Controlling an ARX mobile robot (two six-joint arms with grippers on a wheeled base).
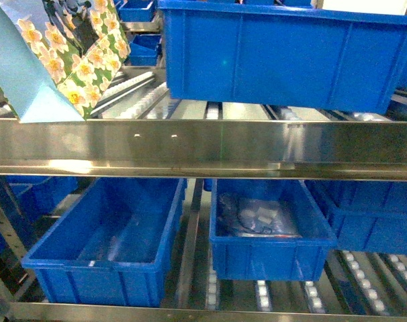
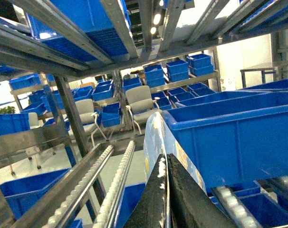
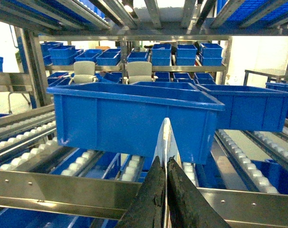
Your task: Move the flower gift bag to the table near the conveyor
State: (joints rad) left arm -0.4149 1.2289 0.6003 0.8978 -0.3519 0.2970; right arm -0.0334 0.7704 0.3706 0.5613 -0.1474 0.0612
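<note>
The flower gift bag (image 1: 89, 60), daisies on green with a pale blue side, hangs tilted at the top left over the conveyor (image 1: 140, 90) rollers. In the left wrist view my left gripper (image 2: 167, 159) is shut on the bag's upper edge (image 2: 156, 137), beside roller tracks (image 2: 118, 175). In the right wrist view my right gripper (image 3: 166, 161) is shut on a thin pale sheet (image 3: 166, 135) seen edge-on; what it belongs to is unclear. It sits in front of the steel rail (image 3: 63, 190). Neither gripper shows clearly in the head view. The table is out of view.
A large blue crate (image 1: 284, 54) stands on the rollers right of the bag, close to it (image 2: 239, 137). A shiny steel shelf rail (image 1: 203, 144) crosses the front. Below are an empty blue crate (image 1: 109, 235) and one holding packets (image 1: 267, 228). More crates fill the racks behind.
</note>
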